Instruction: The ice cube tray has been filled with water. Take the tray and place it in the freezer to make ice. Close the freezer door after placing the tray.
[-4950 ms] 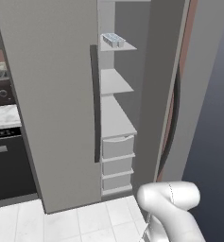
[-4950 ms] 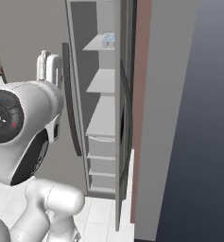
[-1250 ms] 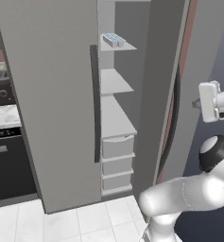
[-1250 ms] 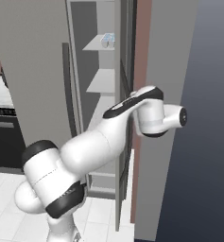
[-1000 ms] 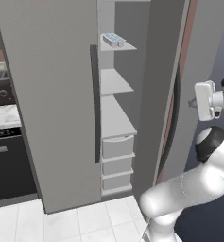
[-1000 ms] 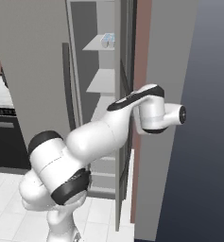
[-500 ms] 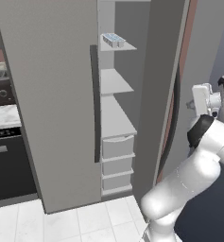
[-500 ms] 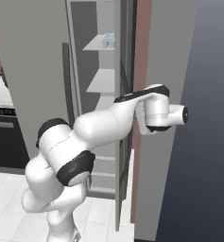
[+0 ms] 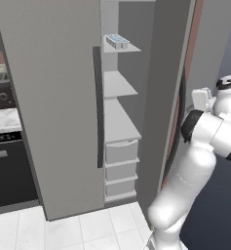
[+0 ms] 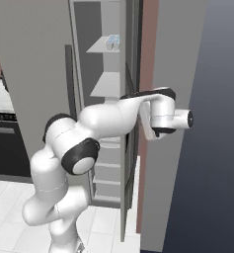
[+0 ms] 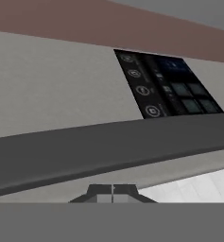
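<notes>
A simulated kitchen with pale floor tiles [image 9: 78, 229] and a dark oven [image 9: 7, 171] at the far left, where a tall grey fridge stands with its freezer [image 9: 118, 117] open. The ice cube tray [image 9: 117, 41] sits on the top shelf [image 9: 129, 48], its light-blue water [image 10: 112, 39] cells level. The freezer door [image 10: 131, 148] is swung out to the right, edge-on to the base cameras. The white arm reaches around the door's outer face; in the hand view the fingers [image 11: 113, 193] are clenched together with nothing between them, right up against the long dark curved handle [image 11: 108, 149], with a dark control panel [image 11: 168, 85] beyond. Placement looks done, and closing the door appears to be the step in hand. The risk is a glancing push: clenched fingers could slide off the curved handle, leaving the door ajar, or a hard shove could slam it and jolt water out of the tray.
</notes>
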